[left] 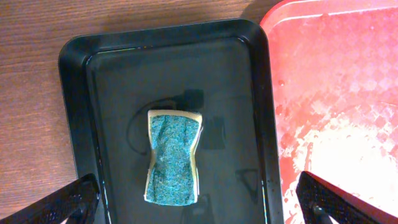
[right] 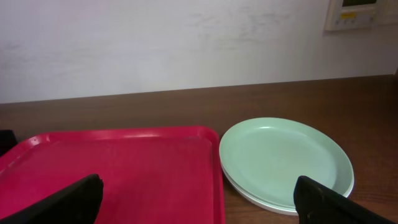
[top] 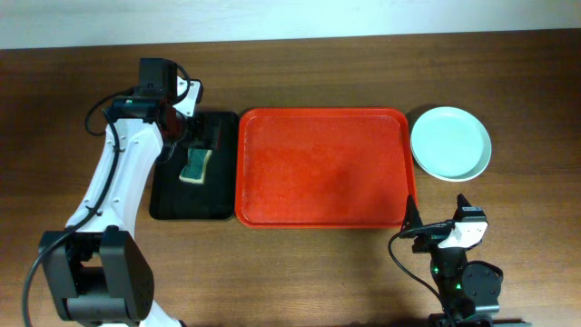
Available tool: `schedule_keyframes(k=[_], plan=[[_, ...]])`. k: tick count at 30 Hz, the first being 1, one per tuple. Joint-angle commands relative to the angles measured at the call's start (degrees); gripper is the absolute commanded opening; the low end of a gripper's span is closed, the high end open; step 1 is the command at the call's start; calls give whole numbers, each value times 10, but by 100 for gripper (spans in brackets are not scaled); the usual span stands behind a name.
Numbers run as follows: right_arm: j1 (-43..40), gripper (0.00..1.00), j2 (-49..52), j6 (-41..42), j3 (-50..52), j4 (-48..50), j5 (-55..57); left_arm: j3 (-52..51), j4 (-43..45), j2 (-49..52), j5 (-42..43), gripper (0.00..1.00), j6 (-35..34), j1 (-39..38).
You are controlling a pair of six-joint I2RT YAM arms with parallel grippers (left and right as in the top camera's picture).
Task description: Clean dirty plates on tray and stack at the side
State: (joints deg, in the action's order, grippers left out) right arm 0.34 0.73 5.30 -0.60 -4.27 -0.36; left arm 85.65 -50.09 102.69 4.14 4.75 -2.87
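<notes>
The red tray (top: 320, 168) lies in the middle of the table with nothing on it; a pale glare shows on its surface in the left wrist view (left: 336, 93). The plates (top: 450, 143) are stacked on the table just right of the tray, the mint green one on top. In the right wrist view (right: 286, 155) a white rim shows beneath it. My left gripper (top: 186, 132) hovers wide open and empty (left: 199, 208) over a teal sponge (left: 173, 155). My right gripper (top: 440, 222) is open and empty (right: 199, 205), in front of the stack.
A smaller black tray (top: 193, 195) sits left of the red tray, touching it, with the sponge (top: 195, 165) lying in it. The black tray's shadowed floor (left: 112, 74) shows in the left wrist view. A white wall stands behind the table.
</notes>
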Motion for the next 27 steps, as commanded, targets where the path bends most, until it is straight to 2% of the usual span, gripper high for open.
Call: schedule_keyframes(k=[1, 14, 21, 27], plan=[[-4, 99, -5, -6, 3, -3, -5, 4, 0, 2, 6, 99, -1, 3], [-4, 99, -5, -6, 3, -3, -5, 4, -1, -6, 6, 99, -1, 3], [-4, 99, -5, -6, 3, -3, -5, 4, 0, -73, 6, 99, -1, 3], [-4, 99, -5, -6, 3, -3, -5, 4, 0, -169, 6, 99, -1, 3]])
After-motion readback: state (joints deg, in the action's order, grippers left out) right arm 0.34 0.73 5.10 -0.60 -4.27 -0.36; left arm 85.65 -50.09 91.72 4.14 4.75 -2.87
